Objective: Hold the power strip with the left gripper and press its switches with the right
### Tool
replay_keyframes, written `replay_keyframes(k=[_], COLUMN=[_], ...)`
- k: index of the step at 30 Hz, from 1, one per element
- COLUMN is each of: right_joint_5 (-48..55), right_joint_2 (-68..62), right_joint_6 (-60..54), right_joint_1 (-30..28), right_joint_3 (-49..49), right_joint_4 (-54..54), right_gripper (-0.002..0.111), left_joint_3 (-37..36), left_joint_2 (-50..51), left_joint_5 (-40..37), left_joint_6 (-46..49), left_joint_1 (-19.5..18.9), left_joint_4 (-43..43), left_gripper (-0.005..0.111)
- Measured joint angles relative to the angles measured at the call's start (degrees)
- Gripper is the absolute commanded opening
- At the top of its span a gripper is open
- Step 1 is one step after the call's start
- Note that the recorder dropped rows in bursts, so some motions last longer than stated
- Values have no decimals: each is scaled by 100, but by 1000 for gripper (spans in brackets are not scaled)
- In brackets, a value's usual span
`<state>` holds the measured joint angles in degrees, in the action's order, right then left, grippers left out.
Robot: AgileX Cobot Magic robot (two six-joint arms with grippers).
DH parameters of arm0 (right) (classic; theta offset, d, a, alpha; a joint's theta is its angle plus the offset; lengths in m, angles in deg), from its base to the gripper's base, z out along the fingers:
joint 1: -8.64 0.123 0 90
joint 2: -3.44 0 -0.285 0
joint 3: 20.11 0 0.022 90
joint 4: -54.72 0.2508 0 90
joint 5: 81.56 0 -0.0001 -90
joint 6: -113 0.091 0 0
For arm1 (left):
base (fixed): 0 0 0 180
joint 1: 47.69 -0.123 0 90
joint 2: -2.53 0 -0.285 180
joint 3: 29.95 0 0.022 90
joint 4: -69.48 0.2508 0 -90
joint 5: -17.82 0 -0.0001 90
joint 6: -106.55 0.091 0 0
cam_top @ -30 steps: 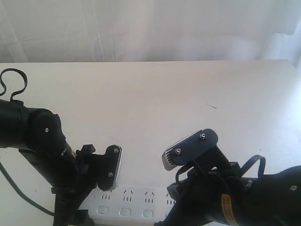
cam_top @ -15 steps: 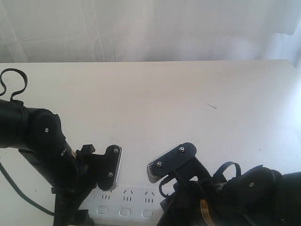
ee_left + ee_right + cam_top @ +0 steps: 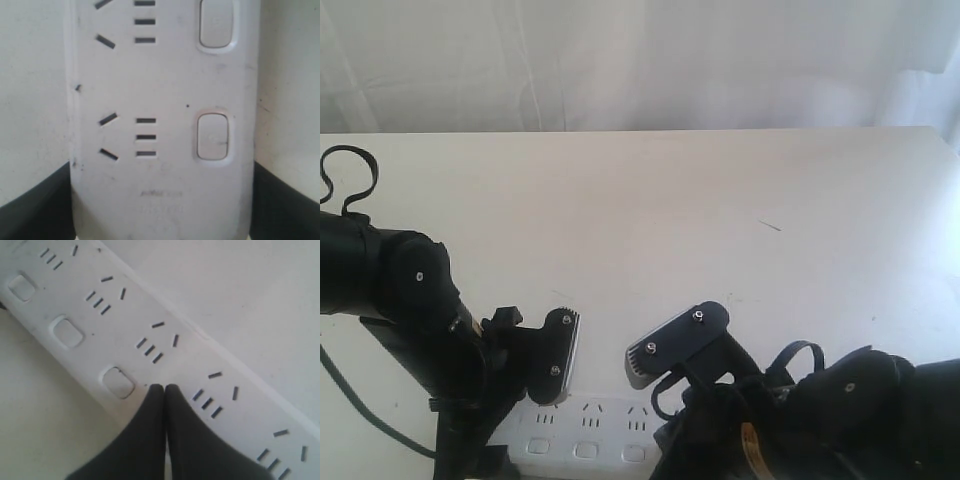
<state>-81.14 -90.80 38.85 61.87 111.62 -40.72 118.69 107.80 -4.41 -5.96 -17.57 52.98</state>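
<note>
- Step: switch pressing; long flat white plastic power strip (image 3: pixel 585 428) on white table (image 3: pixel 720 200), black left gripper (image 3: pixel 162 200) clamped across its width
- black orange-marked right gripper (image 3: pixel 164 390) closed, empty, tip beside small white rounded-square switch (image 3: pixel 118 381)
- next, likely: shift tip onto switch, push down

— How was the scene lit?

— Brightly. Soft daylight came through a white curtain (image 3: pixel 640 60) behind the tabletop (image 3: pixel 720 200), washing it almost white and leaving only faint shadows.

— Could detail be made out?

— Not on the backlit left arm (image 3: pixel 410 300) or right arm (image 3: pixel 860 410). Both read as near-solid black in the exterior view. In the left wrist view the power strip (image 3: pixel 160 175) was evenly lit but soft and slightly blurred, being very close. The right wrist view was sharper on the strip, while the right gripper (image 3: pixel 164 388) was a dark, out-of-focus silhouette.
</note>
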Motion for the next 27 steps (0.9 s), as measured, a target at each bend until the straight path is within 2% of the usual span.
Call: replay_keyframes(k=[7,27], right_joint_5=[-245,32], right_joint_2=[582,13], right_joint_6=[0,0], right_joint_1=[0,0], right_joint_3=[-18,-161], right_joint_4=[-14,-14], right_gripper=[0,0], left_joint_3=[0,0], left_joint_2=[0,0], left_joint_5=[0,-9], left_joint_6=[0,0], left_joint_1=[0,0], left_joint_4=[0,0], left_gripper=[0,0])
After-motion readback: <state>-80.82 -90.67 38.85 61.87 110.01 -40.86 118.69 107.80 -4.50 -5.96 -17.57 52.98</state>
